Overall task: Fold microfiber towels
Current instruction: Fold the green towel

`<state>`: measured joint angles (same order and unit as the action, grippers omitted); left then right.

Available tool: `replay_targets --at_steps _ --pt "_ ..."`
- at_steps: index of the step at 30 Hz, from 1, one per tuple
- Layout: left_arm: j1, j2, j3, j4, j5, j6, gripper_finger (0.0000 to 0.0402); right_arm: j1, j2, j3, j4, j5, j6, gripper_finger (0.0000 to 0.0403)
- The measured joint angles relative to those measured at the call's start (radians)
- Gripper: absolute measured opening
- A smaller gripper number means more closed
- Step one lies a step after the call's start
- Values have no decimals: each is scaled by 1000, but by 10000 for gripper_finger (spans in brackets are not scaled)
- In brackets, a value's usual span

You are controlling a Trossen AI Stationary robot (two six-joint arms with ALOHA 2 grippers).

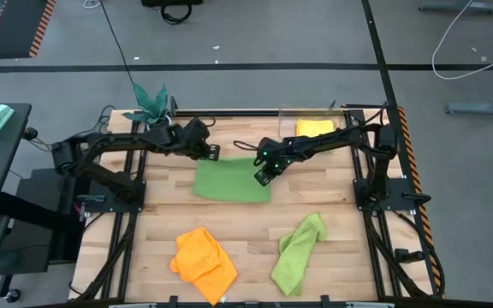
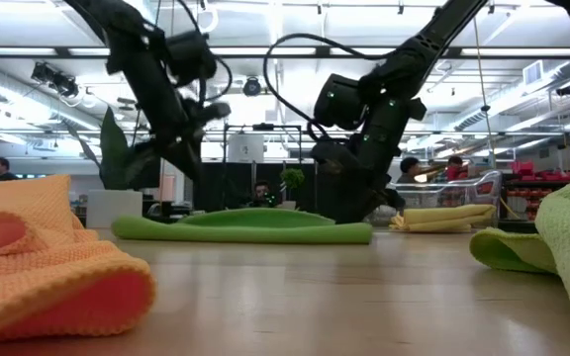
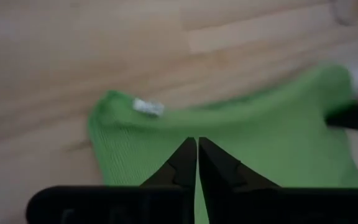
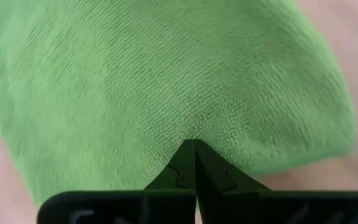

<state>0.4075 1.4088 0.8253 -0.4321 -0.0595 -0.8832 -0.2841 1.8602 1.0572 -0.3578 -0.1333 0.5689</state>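
A: Flat green towel sits mid-frame in the high view on the wood-plank bench: rectangular, fine ribbed pile, edges rounded where it's doubled over. Small white tag at one corner; print on it too blurred to read.

B: Tools?

A: Left tool is at the towel's upper-left corner, fingers pinched together over the cloth; can't confirm any fabric between them. Right tool is at its right edge, fingers closed, tips pressed into the nap, not clearly holding it.

B: The others?

A: Orange towel is crumpled at lower left, waffle-like weave up close in the low view. Second green towel is bunched in a long lump at lower right, cut off at the right edge in the low view. Yellow towel is folded at the upper right, partly hidden behind the right arm. Leafy teal plant at the upper-left bench corner, pot not clear from above.
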Motion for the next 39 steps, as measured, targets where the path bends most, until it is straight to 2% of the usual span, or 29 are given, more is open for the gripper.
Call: replay_targets --at_steps 8,13,17,23,32,39 --pt "-211 -6 0 -61 -4 -159 6 -25 -75 -7 -179 21 -17 2" --pt "-308 29 0 -69 -143 -268 16 15 -122 -27 -208 49 -21 2" --pt "-323 74 0 -80 -150 -296 22 57 -172 -27 -182 63 7 2" --pt "-328 139 0 -68 -150 -314 6 146 -200 -24 -101 47 22 1" --pt "-349 147 0 -73 -136 -344 28 174 -136 -29 -92 24 42 1" --pt "-417 149 0 -75 -134 -397 10 203 -104 -37 -94 12 58 0"
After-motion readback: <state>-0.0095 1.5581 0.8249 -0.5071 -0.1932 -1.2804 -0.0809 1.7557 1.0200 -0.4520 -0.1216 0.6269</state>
